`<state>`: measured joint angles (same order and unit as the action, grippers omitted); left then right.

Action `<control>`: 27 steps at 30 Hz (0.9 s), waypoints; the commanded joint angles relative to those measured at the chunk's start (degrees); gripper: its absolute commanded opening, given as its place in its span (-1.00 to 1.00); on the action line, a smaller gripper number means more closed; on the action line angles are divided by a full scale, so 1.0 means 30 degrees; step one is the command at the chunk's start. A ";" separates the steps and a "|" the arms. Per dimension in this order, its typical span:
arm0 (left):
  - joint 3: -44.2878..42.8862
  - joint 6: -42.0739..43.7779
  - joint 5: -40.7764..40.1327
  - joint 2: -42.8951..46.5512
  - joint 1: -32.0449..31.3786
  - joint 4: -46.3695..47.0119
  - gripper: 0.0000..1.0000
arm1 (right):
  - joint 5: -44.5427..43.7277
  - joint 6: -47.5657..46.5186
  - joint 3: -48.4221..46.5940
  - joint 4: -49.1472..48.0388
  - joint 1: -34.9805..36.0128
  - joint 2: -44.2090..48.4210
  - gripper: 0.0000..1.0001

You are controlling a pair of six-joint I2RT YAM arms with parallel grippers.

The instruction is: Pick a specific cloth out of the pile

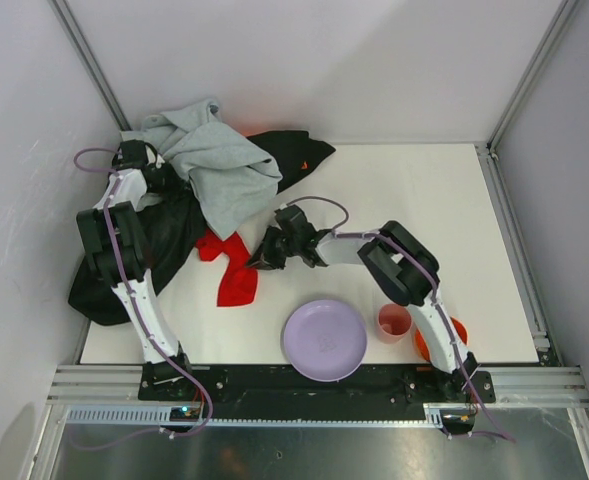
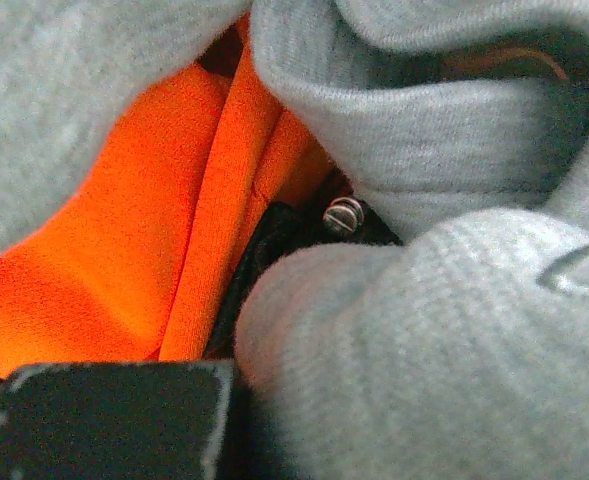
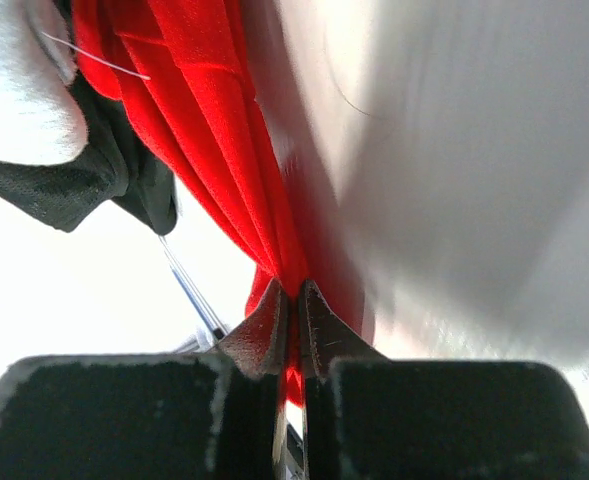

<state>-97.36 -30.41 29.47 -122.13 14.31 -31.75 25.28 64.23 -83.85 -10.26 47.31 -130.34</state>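
Shows the right gripper [image 3: 294, 305] pinched tight on a gathered fold of the cloth [image 3: 214, 130], bright red, with both fingertips pressed together through the fabric. From above, finds this gripper [image 1: 257, 262] just off the near right edge of the pile [image 1: 174, 215], its tips touching the cloth [image 1: 236, 278]. Places the cloth at the pile's near right fringe: upper part tucked against the black garment [image 1: 94, 295], lower part spread flat on the white table [image 1: 424, 200], nearer than the pile.

Moving outward, shows the left gripper [image 1: 159, 178] buried at the pile's far left, closed under folds of the light gray sweatshirt [image 1: 219, 165]. Close up, fills the left wrist view with the sweatshirt [image 2: 454, 350] wrapped over the dark fingers [image 2: 104, 420], with the orange garment [image 2: 124, 250] folded behind. Puts the sweatshirt on top of the pile, draped over the black garment, with a sliver of the orange garment [image 1: 242, 130] peeking out at the pile's far side.

Farther out, to the right of the pile and nearer: a lilac plate [image 1: 324, 340], then a pink cup [image 1: 394, 322], then an orange object [image 1: 459, 330] partly hidden behind the right arm.
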 commanded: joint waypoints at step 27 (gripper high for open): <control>0.0038 0.0622 -0.1773 0.0096 0.0823 -0.1902 -0.99 | 0.0090 -0.4341 0.1604 0.5074 -0.3841 1.0677 -1.00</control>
<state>-97.36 -30.44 32.23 -122.13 14.33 -36.58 22.61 53.34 -75.88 1.28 37.82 -105.45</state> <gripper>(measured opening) 0.068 0.039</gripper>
